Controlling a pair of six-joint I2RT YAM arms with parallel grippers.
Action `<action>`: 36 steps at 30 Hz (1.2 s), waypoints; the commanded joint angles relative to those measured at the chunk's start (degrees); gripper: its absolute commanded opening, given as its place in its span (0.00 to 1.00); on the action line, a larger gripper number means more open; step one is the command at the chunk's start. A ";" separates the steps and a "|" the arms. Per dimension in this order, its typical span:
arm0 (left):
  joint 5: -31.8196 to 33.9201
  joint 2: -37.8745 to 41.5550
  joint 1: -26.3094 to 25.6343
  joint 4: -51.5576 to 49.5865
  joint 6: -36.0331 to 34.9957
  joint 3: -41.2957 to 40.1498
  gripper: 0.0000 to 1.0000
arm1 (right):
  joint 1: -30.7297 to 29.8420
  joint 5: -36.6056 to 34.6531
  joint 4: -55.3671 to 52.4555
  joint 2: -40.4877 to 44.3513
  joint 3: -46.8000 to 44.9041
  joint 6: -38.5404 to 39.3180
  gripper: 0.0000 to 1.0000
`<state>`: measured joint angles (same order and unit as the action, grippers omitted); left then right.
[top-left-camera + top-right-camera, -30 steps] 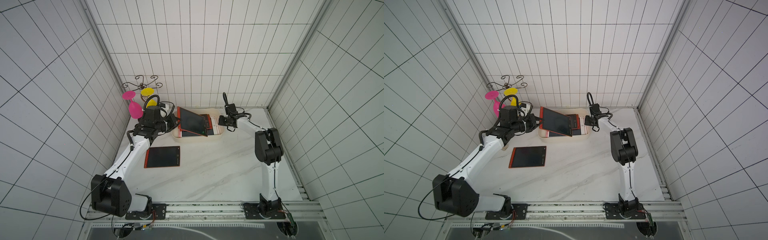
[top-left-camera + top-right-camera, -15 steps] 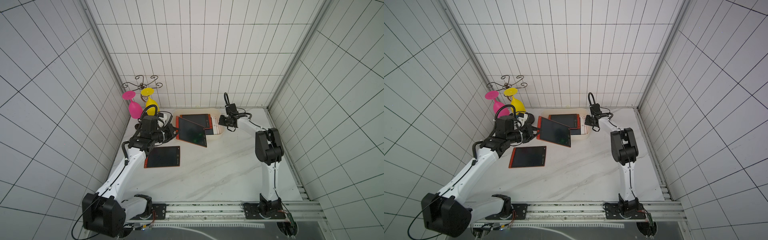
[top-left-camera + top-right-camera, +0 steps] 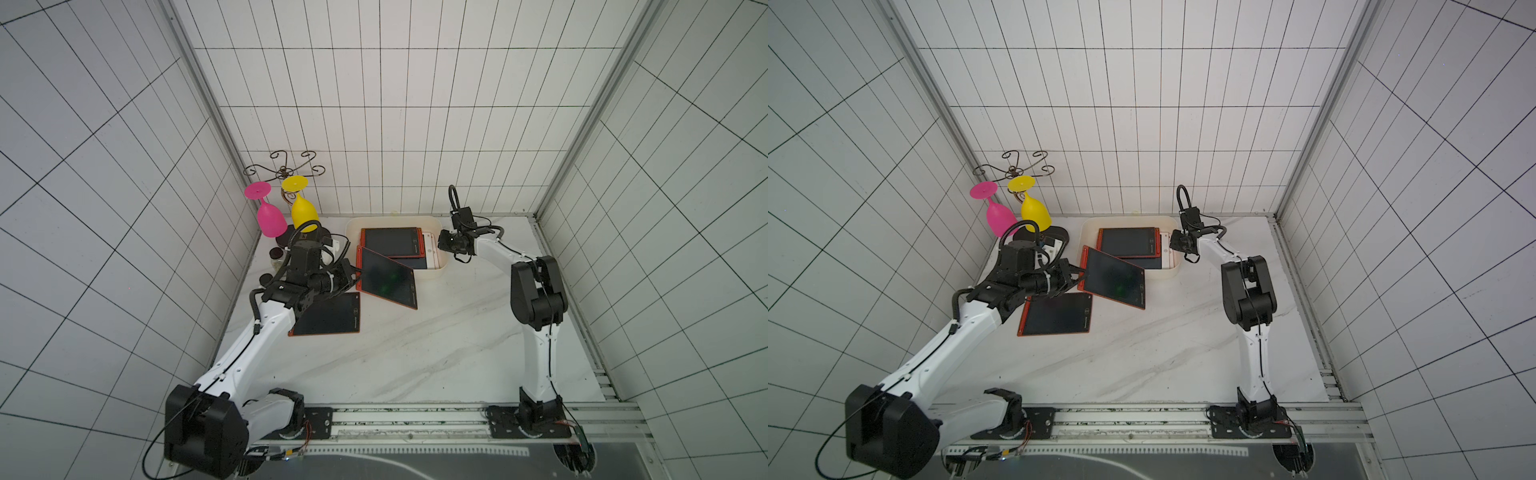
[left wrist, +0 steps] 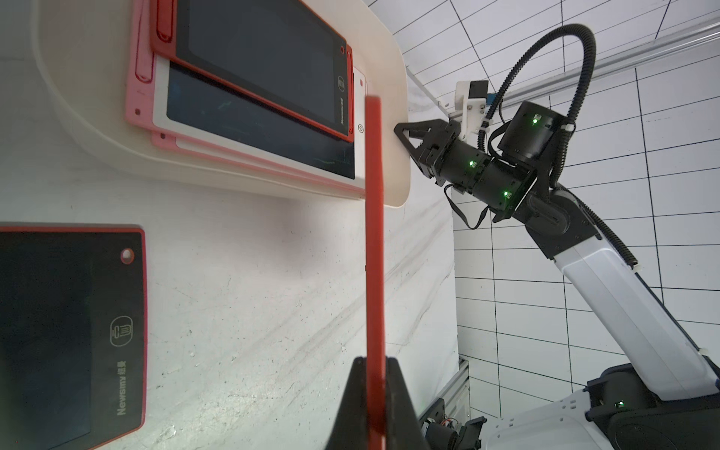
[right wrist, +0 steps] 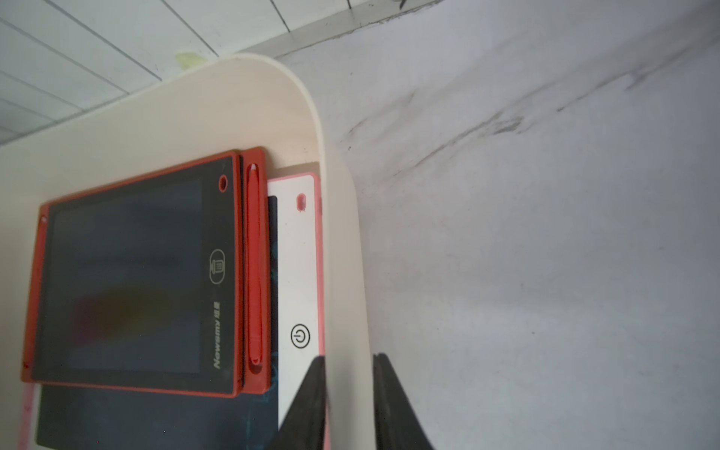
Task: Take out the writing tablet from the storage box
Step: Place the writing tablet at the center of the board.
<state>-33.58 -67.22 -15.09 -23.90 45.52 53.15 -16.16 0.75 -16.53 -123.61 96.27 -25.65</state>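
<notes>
Left pincer pinches the red-framed writing tablet by one edge and holds it tilted at 7 o'clock from the storage box. My right pincer stands spread astride the box's 3 o'clock wall. Further tablets lie inside. Another tablet lies flat at the worktop's 9 o'clock.

Seen from my remote station, both top views show a booth closed on three sides by white tiles ruled with dark grout lines. Aluminium corner posts climb toward the upper corners. A white, grey-veined tabletop fills the lower centre, edged at the bottom by a metal rail. The light is even.
</notes>
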 commanded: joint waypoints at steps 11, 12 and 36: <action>5.92 5.68 -6.49 13.44 13.95 -10.31 0.00 | 1.22 -0.78 -0.84 10.43 -0.43 3.30 0.78; 6.66 5.78 -7.06 14.51 14.76 -11.19 0.00 | 1.30 -0.75 -0.78 11.31 -0.79 3.41 0.80; 18.05 -1.76 -16.28 28.91 16.09 -21.00 0.00 | 2.72 5.04 3.30 24.58 -15.69 5.26 0.81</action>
<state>-17.32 -68.20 -30.89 1.54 62.00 32.60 -13.87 4.38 -14.79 -102.04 83.09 -21.32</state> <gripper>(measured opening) 0.064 0.813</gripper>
